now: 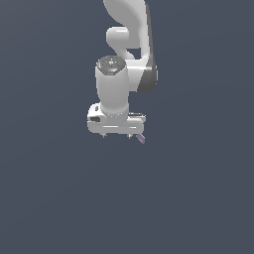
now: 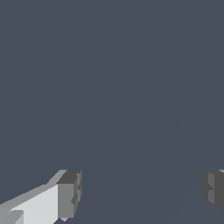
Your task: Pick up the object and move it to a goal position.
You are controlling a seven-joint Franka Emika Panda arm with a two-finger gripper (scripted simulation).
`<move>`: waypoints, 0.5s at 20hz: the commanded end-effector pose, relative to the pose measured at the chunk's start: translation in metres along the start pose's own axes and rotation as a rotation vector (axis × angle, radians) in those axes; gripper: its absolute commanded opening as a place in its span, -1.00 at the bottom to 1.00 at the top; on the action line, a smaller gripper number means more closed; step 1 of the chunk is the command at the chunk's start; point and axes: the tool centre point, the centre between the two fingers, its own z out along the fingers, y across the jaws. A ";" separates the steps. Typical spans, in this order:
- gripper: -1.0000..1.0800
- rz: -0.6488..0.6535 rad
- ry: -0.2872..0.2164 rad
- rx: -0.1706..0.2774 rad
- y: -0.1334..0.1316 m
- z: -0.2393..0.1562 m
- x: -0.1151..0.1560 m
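Around me there is only a flat, dark slate-blue ground with no edges, marks or other props that I can make out, and no goal marker shows in either view. In the exterior view my white arm point(image 1: 130, 54) reaches down over this surface, and my gripper point(image 1: 120, 135) hangs low above it. The object point(image 1: 141, 138), a tiny lilac bar, pokes out just beside the gripper's edge on the exterior view's right, tilted rather than lying square to my hand. In the wrist view my fingers point(image 2: 69, 194) stand wide apart with bare ground between them, so nothing is pinched, and only a sliver of the object point(image 2: 64, 218) peeps from behind one finger (it sits outside the gap, not inside it). I judge that I am in the approach step, with the grasp not yet made and the carrying not begun. The next move calls for shifting sideways until the bar lies between the pads, turning the wrist if needed to cross its short side, then lowering and pressing together. A careless descent could land a fingertip on the bar and knock it away.
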 end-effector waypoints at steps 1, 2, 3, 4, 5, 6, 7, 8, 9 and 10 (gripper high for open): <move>0.92 -0.006 0.000 0.000 -0.002 0.000 0.000; 0.92 -0.011 0.000 0.000 -0.003 0.001 -0.001; 0.92 -0.018 -0.001 0.001 -0.004 0.002 -0.002; 0.92 -0.027 -0.002 0.000 -0.006 0.004 -0.003; 0.92 -0.038 -0.003 0.000 -0.007 0.005 -0.004; 0.92 -0.051 -0.004 0.000 -0.010 0.007 -0.006; 0.92 -0.067 -0.005 0.000 -0.012 0.009 -0.008; 0.92 -0.085 -0.006 0.001 -0.016 0.012 -0.010; 0.92 -0.105 -0.007 0.001 -0.019 0.015 -0.013; 0.92 -0.127 -0.009 0.001 -0.023 0.018 -0.016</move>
